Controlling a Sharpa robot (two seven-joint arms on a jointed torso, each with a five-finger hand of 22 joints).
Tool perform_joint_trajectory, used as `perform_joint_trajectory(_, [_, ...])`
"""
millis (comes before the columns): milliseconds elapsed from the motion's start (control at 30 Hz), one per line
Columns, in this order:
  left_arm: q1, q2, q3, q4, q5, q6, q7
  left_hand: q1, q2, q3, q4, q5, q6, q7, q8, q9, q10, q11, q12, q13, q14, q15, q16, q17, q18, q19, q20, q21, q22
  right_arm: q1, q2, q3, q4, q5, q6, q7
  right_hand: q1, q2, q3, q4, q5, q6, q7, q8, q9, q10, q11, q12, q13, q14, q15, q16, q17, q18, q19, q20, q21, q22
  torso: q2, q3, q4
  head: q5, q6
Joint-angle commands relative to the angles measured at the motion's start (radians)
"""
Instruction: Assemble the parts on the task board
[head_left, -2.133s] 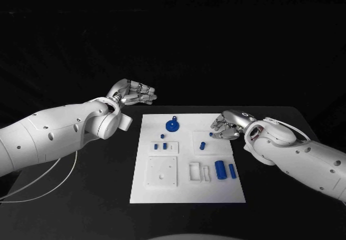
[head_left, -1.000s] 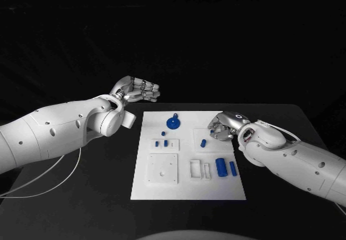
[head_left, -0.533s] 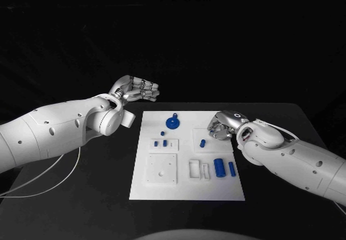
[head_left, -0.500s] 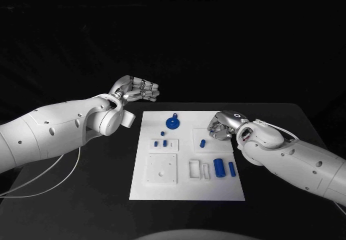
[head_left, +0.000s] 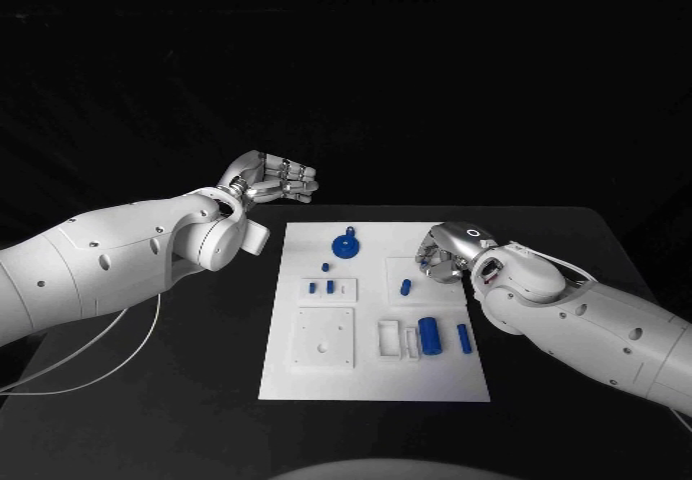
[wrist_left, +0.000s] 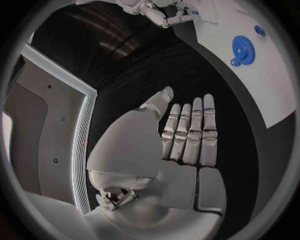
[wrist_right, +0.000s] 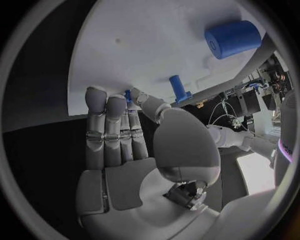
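Right hand (head_left: 447, 252): low over the right edge of the board (head_left: 375, 385), toward its far end. In the right wrist view a small blue part (wrist_right: 128, 95) sits at the fingertips (wrist_right: 97, 96), against the board's edge. Whether it is pinched or merely touched cannot be told.

Peg (head_left: 405, 288): short blue piece on the raised white block (head_left: 404, 278) just left of the right hand, long axis running near to far. It lies left and slightly nearward of the fingers. The right hand is by far the closer one; judged the likely next target.

Left hand (head_left: 271, 184): raised beyond the board's far left corner, well apart from every part. The left wrist view shows its fingers (wrist_left: 190, 132) straight, side by side, holding nothing.

Gear (head_left: 346, 244): blue disc with a knob, at the board's far middle, between the two hands.

Holders and contents:
- Small white block (head_left: 327, 292), left of centre: two short blue pins standing in it; a blue stud (head_left: 326, 267) lies just beyond it.
- Square plate (head_left: 325, 341), near left: holes only, no part in it.
- Slotted frame (head_left: 391, 338), near centre: nothing blue inside.
- Cylinder (head_left: 428, 334) and thin rod (head_left: 463, 338): loose on the board right of the frame, side by side, long axes near to far, nearward of the right hand.

Assembly judged barely begun.
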Motion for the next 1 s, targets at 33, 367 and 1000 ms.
perform_joint_trajectory(33, [0.002,0.002,0.001,-0.004,0.007,0.013,0.005,-0.005,-0.002,-0.006,-0.002,-0.006,-0.008,0.002,0.002,0.001,-0.006,0.001,0.003,-0.001,0.0,-0.003,-0.003,-0.001,0.011,-0.006,0.002,0.005,0.001,-0.001,-0.007,0.0,0.005,-0.03,-0.022,-0.022,0.017,0.006,-0.005,0.001,-0.002,0.008,-0.001,0.002,0.001,0.049,-0.017,0.004,0.028,0.003,-0.004,-0.009,0.003,0.019,0.04,-0.007,0.003,0.003,-0.001,-0.0006,0.0001,0.001,0.001])
perform_joint_trajectory(367, [0.002,0.008,0.001,-0.026,0.01,0.013,0.005,-0.005,-0.002,-0.006,-0.002,-0.006,-0.008,0.002,0.002,0.001,-0.006,0.001,0.003,-0.001,0.0,-0.003,-0.003,-0.001,0.011,-0.006,0.002,0.005,0.001,0.003,-0.026,0.034,0.048,0.009,-0.048,-0.002,0.031,0.01,-0.027,0.014,-0.002,0.009,-0.002,0.002,0.005,0.052,-0.018,0.004,0.022,0.008,-0.005,-0.016,0.009,0.016,0.041,-0.008,0.007,0.009,-0.002,-0.0002,-0.0006,0.001,0.003])
perform_joint_trajectory(1000, [0.002,0.027,0.001,-0.05,0.016,0.008,0.007,-0.002,0.003,-0.007,-0.005,-0.007,-0.008,0.003,0.002,0.001,-0.006,0.001,0.003,-0.001,0.001,-0.004,-0.003,-0.001,0.012,-0.008,0.001,0.007,0.011,0.006,-0.034,0.082,0.199,0.103,-0.033,0.045,0.035,0.011,-0.029,0.018,-0.002,0.007,-0.001,0.001,0.006,0.051,-0.018,0.004,0.017,0.009,-0.005,-0.023,0.014,0.016,0.04,-0.008,0.004,0.011,-0.001,-0.0022,-0.0003,0.029,0.008])
